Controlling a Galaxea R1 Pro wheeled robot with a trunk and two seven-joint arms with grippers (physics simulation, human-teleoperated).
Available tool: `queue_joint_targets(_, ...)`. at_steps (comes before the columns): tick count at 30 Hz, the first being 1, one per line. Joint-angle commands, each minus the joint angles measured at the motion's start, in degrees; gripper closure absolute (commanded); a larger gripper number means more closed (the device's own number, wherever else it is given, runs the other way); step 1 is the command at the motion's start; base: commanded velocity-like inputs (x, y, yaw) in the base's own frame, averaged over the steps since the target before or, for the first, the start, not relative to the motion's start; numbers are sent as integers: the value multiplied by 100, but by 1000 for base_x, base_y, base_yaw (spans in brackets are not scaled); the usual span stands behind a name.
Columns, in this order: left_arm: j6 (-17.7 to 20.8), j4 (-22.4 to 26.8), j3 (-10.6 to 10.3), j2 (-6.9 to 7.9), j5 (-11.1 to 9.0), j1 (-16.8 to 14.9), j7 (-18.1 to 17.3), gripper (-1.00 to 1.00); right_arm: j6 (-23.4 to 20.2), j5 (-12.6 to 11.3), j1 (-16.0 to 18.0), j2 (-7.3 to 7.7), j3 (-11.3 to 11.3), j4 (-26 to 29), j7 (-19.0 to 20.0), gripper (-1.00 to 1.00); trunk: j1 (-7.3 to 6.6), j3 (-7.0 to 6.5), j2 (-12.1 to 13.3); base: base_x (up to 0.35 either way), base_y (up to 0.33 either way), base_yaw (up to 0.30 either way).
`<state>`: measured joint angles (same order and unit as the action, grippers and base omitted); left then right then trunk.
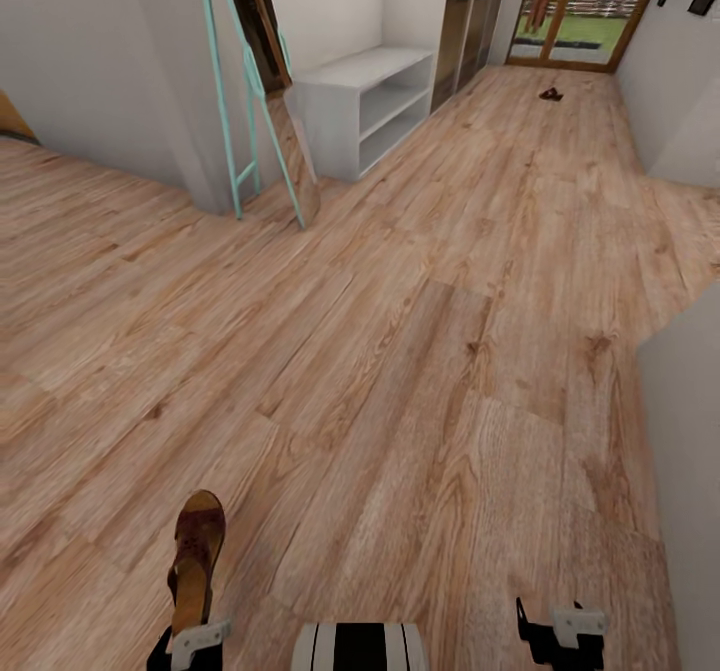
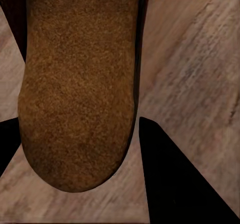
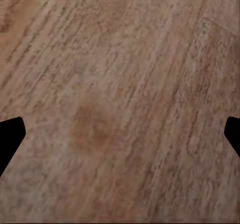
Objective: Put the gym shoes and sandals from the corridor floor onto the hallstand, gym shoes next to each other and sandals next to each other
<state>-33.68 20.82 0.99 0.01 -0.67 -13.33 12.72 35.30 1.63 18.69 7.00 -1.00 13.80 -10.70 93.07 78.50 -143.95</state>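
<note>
A mint ladder frame leans left of the shoe rack. The left pincer is clamped on one sandal; another sandal lies far down the floor. The right pincer is spread apart.

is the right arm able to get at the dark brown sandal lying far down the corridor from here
Probably not: the dark brown sandal lies far off by the glass door, while the right gripper hangs open near the robot, long bare wood-plank floor between.
</note>
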Motion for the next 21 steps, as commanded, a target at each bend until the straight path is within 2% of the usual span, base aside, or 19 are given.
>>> queue_joint_targets(1,-11,-2,-6,26,18,11,11,100,21,16,3,-13,-12,-95,-30,-100,-3,-29,0,0,0,0)
queue_joint_targets(4,-16,1,-10,80,19,30,12,100,29,13,3,-53,-14,-277,-29,-100,-11,-122,4,0,0,0)
queue_joint_targets(14,-16,-7,-14,87,17,38,20,100,21,11,3,-58,-14,-299,-27,-100,-37,-431,18,0,0,0)
queue_joint_targets(21,-16,-20,-13,87,18,39,20,100,21,4,3,-62,-14,-299,-22,-100,-55,-597,27,0,0,0)
